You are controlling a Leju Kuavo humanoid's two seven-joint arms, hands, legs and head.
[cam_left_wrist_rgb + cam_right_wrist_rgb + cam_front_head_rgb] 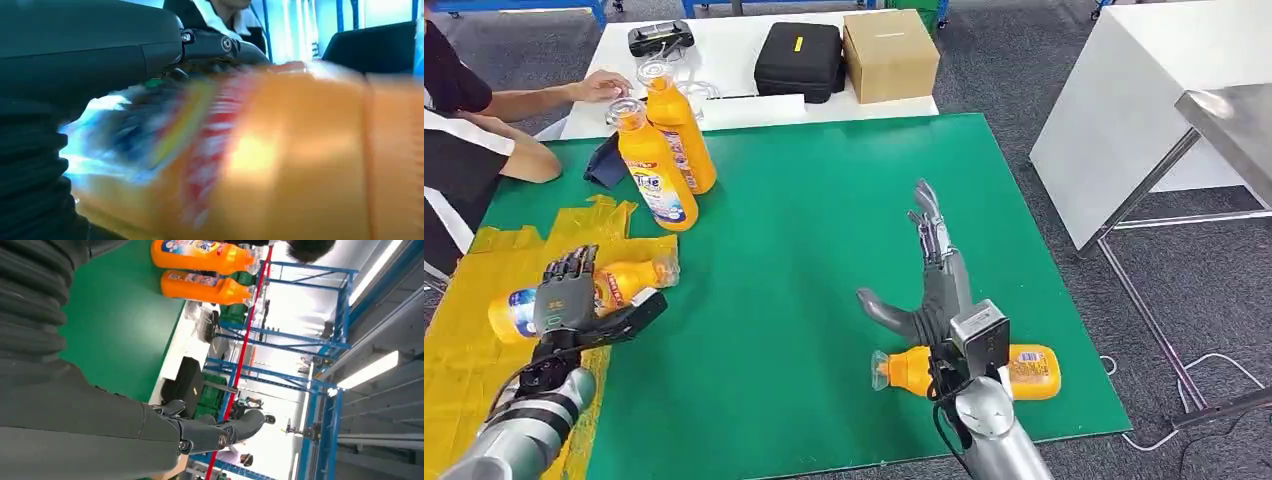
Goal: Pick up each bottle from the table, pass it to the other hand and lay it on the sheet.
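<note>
An orange bottle (574, 295) lies on the yellow sheet (464, 350) under the open left hand (564, 295), while the right hand (929, 270) hovers with fingers (927, 215) spread, released, above another bottle (1014, 370) lying on the green table (804, 220).

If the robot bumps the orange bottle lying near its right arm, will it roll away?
Probably a little. The bottle lies on its side on the flat green mat, so nothing blocks it. Its body looks somewhat flattened, which may stop it quickly. It seems full of orange liquid, so likely heavy and slow to move.
</note>
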